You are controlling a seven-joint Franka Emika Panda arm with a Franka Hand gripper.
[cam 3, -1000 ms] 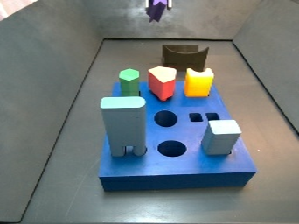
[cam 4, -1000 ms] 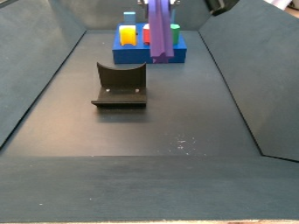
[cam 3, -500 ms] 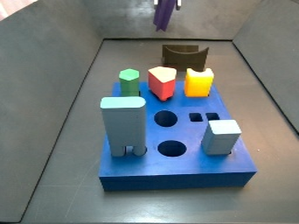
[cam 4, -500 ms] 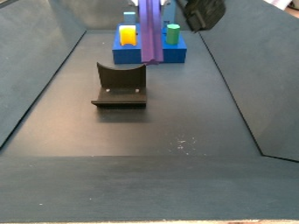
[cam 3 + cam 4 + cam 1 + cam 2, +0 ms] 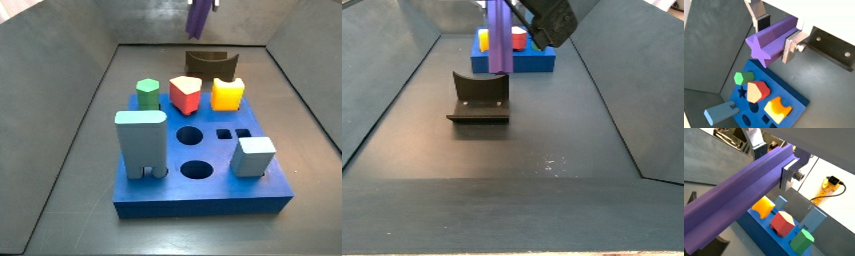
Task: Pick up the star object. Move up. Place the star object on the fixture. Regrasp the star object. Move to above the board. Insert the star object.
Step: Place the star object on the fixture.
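The end effector pinches the long purple star-shaped stick between its flat silver fingers, high in the air beyond the big blue board with coloured pegs.

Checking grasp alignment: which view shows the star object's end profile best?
A wrist view: the star object shows its star-shaped end face, gripper clamped across it. In the remaining wrist view only its ridged length shows; both side views show a hanging purple bar.

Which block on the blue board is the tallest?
The pale teal block, at a front corner of the board, towers over the others. The tool holds the star object above.
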